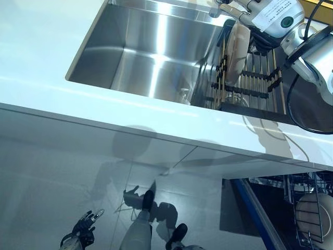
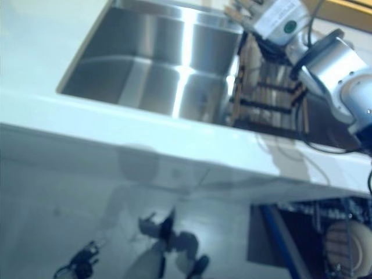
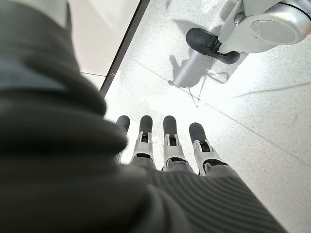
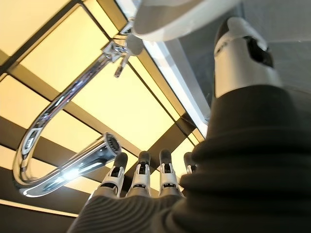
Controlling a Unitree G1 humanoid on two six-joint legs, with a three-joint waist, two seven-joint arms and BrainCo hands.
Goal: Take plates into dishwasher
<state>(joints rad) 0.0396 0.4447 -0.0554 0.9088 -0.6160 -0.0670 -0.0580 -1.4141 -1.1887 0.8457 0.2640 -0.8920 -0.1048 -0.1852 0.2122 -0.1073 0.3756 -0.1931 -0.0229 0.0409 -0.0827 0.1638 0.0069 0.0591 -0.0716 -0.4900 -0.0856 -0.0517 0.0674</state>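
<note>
At the lower left of the frame, the left hand (image 1: 83, 227) is being held low over the floor, fingers straight. At the upper right, a plate (image 1: 239, 42) is standing in the sink's drying rack (image 1: 255, 83), and the right hand (image 4: 141, 182) is being held above it, fingers extended.

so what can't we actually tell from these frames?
- Right hand to plate in the drying rack: contact unclear; the eye views cut the fingers at the top edge, and the right wrist view shows straight fingers against the faucet and the plate right by the thumb.
- Dishwasher rack: cut by the corner, load unclear.
- Left hand: open, idle over the floor.
</note>
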